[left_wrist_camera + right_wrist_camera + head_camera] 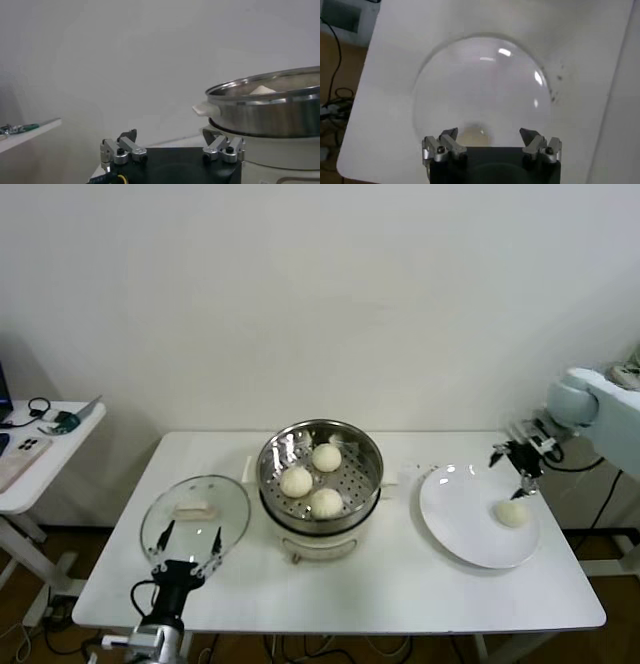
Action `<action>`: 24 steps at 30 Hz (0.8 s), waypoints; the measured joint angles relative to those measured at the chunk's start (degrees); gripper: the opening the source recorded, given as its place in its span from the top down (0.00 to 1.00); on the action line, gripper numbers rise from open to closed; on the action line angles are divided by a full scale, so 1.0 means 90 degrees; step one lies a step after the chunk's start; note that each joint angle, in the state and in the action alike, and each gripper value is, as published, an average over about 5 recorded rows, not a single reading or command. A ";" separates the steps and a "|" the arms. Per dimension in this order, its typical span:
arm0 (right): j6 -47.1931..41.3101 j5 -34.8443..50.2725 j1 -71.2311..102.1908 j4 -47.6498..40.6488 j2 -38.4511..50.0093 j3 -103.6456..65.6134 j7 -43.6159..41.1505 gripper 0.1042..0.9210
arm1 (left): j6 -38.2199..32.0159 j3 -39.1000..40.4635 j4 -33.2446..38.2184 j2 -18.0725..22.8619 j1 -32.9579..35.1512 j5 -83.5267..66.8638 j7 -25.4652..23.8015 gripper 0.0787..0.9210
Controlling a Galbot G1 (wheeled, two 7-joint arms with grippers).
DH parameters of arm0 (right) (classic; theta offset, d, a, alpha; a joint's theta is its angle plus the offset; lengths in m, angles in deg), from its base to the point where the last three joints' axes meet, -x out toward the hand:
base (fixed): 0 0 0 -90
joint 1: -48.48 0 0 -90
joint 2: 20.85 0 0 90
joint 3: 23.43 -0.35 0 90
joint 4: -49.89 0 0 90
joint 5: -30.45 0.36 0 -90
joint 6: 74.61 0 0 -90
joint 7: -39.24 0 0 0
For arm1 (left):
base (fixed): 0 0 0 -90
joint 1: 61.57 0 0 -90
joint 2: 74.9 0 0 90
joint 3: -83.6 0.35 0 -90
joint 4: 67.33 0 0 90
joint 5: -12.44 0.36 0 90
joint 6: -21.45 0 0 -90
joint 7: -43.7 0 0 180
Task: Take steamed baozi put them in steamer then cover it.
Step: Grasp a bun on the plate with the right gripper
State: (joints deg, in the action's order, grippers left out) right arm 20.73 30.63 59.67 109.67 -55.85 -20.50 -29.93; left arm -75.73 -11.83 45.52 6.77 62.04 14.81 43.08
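Last-bun step: three baozi point(312, 478) in steamer point(369, 452), fourth point(511, 513) on plate point(450, 514). Right pincer point(527, 484) apart, just above it. Next: lower, clamp. Left pincer point(188, 542) apart, by cover point(228, 496).

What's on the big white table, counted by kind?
Steamed buns: 4, three in the steamer, one on the plate
Steamer: 1
Glass lid: 1
White plate: 1
Total: 7
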 measured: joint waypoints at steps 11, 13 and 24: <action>0.0158 -0.1151 0.1242 -0.1367 -0.0451 -0.1531 -0.0037 0.12 | 0.0024 -0.0055 -0.0020 0.0031 0.0042 0.0057 0.0004 0.12; 0.0179 -0.1296 0.1374 -0.1582 -0.0584 -0.1725 -0.0033 0.12 | 0.0028 -0.0060 -0.0028 0.0039 0.0042 0.0065 0.0004 0.12; 0.0308 -0.1865 0.1811 -0.2484 -0.1267 -0.2392 -0.0002 0.12 | 0.0042 -0.0110 -0.0080 0.0049 0.0033 0.0070 0.0006 0.12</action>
State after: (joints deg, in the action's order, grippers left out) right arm 23.50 13.84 75.97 87.31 -67.25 -42.03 -29.94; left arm -75.35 -12.82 44.80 7.21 62.34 15.44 43.13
